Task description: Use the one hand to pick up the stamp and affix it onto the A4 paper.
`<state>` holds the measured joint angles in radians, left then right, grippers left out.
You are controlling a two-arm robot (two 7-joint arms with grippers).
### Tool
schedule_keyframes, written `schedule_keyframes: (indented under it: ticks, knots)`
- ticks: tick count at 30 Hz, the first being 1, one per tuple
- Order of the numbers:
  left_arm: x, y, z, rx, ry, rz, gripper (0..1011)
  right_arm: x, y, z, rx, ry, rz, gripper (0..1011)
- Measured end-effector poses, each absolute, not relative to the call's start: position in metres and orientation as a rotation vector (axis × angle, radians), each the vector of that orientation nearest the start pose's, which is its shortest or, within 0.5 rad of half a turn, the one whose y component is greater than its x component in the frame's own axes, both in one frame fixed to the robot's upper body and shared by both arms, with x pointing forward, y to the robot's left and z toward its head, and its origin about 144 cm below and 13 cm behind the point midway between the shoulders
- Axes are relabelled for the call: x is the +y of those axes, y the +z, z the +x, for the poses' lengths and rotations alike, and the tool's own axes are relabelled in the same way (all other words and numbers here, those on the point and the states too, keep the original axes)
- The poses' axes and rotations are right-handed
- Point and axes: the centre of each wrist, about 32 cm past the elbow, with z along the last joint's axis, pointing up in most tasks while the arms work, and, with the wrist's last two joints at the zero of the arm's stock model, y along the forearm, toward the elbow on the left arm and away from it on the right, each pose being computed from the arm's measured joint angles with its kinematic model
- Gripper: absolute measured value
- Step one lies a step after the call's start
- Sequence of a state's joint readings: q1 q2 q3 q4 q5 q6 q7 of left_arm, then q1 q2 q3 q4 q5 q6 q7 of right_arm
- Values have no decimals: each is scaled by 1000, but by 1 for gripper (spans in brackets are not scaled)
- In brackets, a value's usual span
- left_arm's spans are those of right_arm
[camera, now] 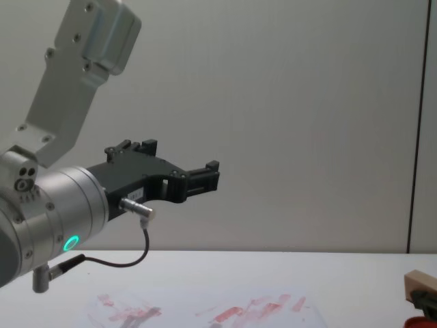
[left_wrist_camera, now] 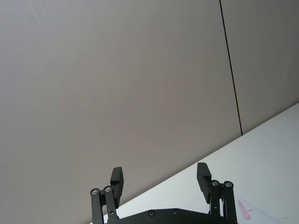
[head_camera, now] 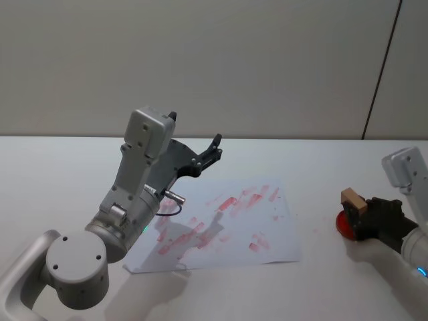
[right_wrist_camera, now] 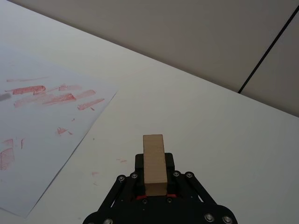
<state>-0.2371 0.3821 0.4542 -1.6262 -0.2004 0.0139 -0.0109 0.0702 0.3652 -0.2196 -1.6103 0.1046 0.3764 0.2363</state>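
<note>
At the table's right edge, our right gripper has its fingers closed on the stamp (pale wood block), off the A4 paper to its right. Mid-table lies the red-smeared paper. Above its left part, our left gripper hangs raised, fingers spread wide, holding nothing.

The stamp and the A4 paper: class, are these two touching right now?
Apart. The head view shows the stamp in the right gripper, with bare table between it and the A4 paper.
</note>
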Motion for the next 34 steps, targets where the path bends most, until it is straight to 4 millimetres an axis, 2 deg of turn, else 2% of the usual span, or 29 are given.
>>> schedule_keyframes:
  ticks: [4, 7, 14, 16, 22, 25, 27, 31, 34]
  knots:
    - [198, 1204, 492, -268, 1124, 61, 1003, -263, 1166, 472, 68, -1149, -462, 225]
    - [198, 1204, 492, -268, 1124, 61, 1002, -263, 1165, 472, 69, -1147, -466, 278]
    - [198, 1204, 492, -268, 1124, 61, 1002, -263, 1163, 473, 70, -1146, -474, 523]
    - [198, 1204, 492, -268, 1124, 61, 1002, -263, 1162, 473, 71, -1146, -475, 545]
    - [198, 1204, 492, -268, 1124, 61, 1002, -263, 1161, 473, 72, -1145, -479, 782]
    - [198, 1204, 492, -268, 1124, 61, 1002, -263, 1161, 473, 72, -1145, -480, 836]
    - [198, 1204, 492, -268, 1124, 61, 1003, -263, 1161, 473, 72, -1144, -480, 921]
    - [198, 1204, 492, -268, 1124, 61, 1002, -263, 1161, 473, 72, -1144, -481, 997]
    - [198, 1204, 492, -268, 1124, 61, 1002, -263, 1161, 473, 73, -1144, -481, 1001]
